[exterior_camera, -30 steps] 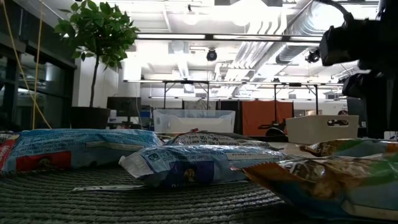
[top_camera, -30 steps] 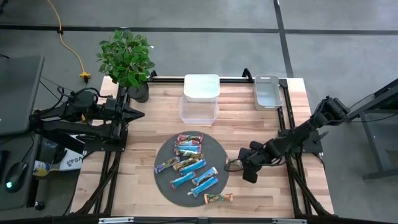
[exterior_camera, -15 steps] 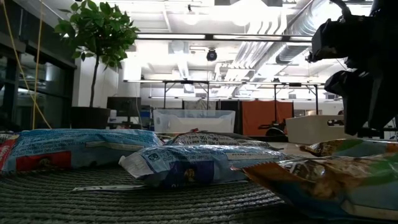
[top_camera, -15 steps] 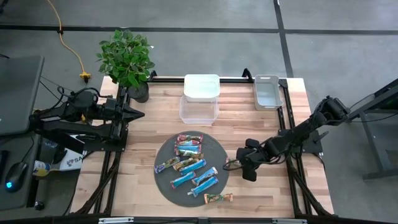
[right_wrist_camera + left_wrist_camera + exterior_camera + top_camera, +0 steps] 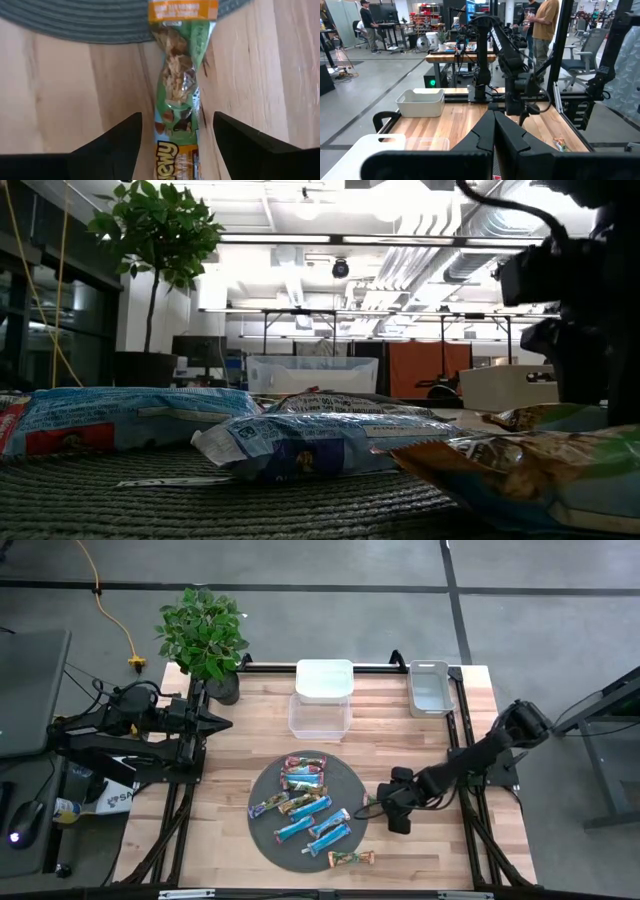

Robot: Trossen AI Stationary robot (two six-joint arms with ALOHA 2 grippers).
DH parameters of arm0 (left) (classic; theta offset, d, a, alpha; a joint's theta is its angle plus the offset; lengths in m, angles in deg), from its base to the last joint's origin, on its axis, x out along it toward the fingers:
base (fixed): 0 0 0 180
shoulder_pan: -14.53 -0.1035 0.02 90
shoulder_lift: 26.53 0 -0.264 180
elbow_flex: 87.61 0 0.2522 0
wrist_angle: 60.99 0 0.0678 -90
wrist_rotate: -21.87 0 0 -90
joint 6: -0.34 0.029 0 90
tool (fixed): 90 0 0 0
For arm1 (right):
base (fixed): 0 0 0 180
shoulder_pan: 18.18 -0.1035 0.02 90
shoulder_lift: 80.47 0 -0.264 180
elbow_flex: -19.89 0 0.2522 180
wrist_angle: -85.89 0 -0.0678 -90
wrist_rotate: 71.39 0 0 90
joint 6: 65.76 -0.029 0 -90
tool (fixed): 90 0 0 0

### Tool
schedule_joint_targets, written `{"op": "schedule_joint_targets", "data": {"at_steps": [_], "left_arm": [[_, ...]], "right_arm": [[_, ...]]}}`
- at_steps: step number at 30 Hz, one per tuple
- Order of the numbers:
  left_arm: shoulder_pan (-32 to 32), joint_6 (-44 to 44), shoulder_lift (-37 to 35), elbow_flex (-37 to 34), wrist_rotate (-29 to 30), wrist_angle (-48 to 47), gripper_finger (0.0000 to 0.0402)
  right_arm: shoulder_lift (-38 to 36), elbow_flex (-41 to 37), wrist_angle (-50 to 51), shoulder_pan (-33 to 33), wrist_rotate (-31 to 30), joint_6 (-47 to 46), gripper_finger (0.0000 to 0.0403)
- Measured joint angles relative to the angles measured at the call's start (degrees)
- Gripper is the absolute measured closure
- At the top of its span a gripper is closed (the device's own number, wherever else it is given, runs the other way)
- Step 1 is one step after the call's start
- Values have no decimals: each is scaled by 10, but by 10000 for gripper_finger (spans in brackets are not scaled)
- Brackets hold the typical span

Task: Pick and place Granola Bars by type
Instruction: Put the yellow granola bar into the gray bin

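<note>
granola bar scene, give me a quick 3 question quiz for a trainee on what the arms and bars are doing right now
1. True or false: the right gripper is open, with a green-wrapped granola bar lying between its fingers.
2. Where do most of the granola bars lie? A) in the clear container B) on the round grey mat C) in the white bin
3. Fill in: the left gripper waits near the ____ at the table's far left corner.

Key
1. True. The right wrist view shows the bar on the wood between the spread fingers, one end reaching the mat's edge.
2. B. One more bar lies across the mat's edge.
3. Potted plant.
</note>
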Motion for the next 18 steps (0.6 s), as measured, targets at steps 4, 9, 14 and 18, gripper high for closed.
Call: {"op": "schedule_joint_targets", "data": {"at_steps": [4, 9, 14, 18], "left_arm": [[0, 0, 0, 0, 0, 0, 401], [0, 0, 0, 0, 0, 0, 401], [0, 0, 0, 0, 0, 0, 401], [0, 0, 0, 0, 0, 0, 401]], "right_arm": [[12, 2, -1, 0, 4, -2, 173], [17, 2, -1, 0, -2, -3, 176], [17, 2, 3, 0, 0, -22, 198], [17, 2, 4, 1, -1, -33, 227]]}}
